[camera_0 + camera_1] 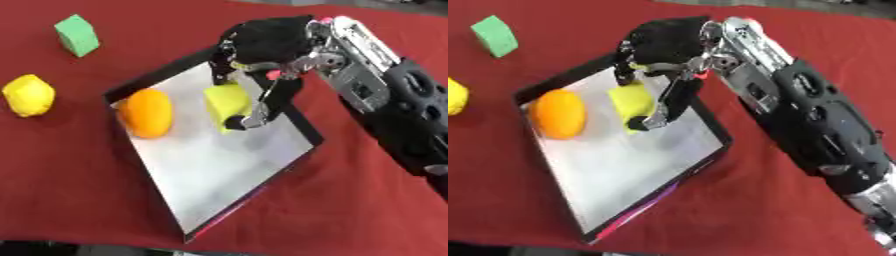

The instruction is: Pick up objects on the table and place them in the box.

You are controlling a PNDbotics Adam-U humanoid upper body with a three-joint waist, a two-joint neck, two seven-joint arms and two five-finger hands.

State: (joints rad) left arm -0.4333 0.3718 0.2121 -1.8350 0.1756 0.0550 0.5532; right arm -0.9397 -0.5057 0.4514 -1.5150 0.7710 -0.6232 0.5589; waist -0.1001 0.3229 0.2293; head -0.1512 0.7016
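Note:
A shallow box (262, 192) with a pale grey floor and black rim lies askew on the red cloth. Inside it, at the left, rests an orange (146, 113). My right hand (262, 45) reaches in from the upper right and is shut on a yellow-green block (227, 102), held between thumb and fingers just above the box floor. Outside the box, a yellow lemon (28, 95) lies at the far left and a green cube (77, 34) stands at the upper left. My left hand is not in view.
Red cloth (79, 190) covers the whole table. My right forearm (815, 125) crosses the right side of the view, past the box's right edge. The box floor nearer the front (210, 170) holds nothing.

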